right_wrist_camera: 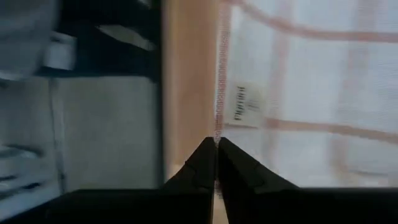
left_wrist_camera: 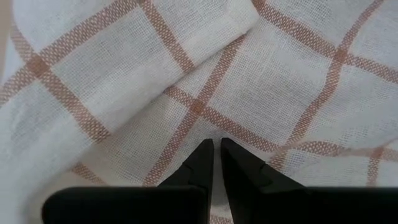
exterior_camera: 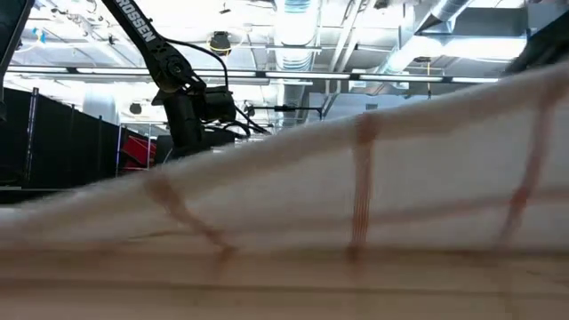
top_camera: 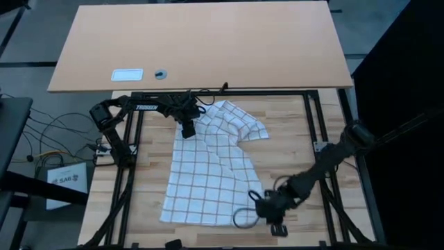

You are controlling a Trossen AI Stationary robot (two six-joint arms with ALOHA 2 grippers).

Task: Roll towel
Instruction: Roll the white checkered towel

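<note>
The white towel (top_camera: 208, 173) with reddish-brown grid lines lies spread on the wooden table. Its far right part (top_camera: 243, 121) is folded over. My left gripper (top_camera: 189, 130) stands at the towel's far left corner, pointing steeply down, shut on the cloth (left_wrist_camera: 205, 106). My right gripper (top_camera: 258, 200) is at the towel's near right corner, shut on the hemmed edge (right_wrist_camera: 219, 93), beside a small sewn label (right_wrist_camera: 245, 106). In the low view the raised cloth (exterior_camera: 373, 187) fills most of the picture, and my left arm (exterior_camera: 191, 107) shows behind it. My left gripper pinches the towel near its far left corner (left_wrist_camera: 217, 134) between its two fingertips, coming from above and pointing steeply down. One layer or several, I cannot tell. The cloth around the tips lies slack, with a soft fold (left_wrist_camera: 186, 62) beside them. My right gripper pinches the towel's hemmed side edge (right_wrist_camera: 217, 127) at the near right corner between its two fingertips, slanting down from the table's right side. The hem runs straight into the tips. That part of the cloth is raised off the table.
Black frame rails (top_camera: 320, 139) border the work surface. Beyond the far rail is a larger light brown tabletop (top_camera: 201, 35) with a white card (top_camera: 127, 74) and a small round object (top_camera: 161, 73). Bare wood (top_camera: 298, 153) shows to the towel's right.
</note>
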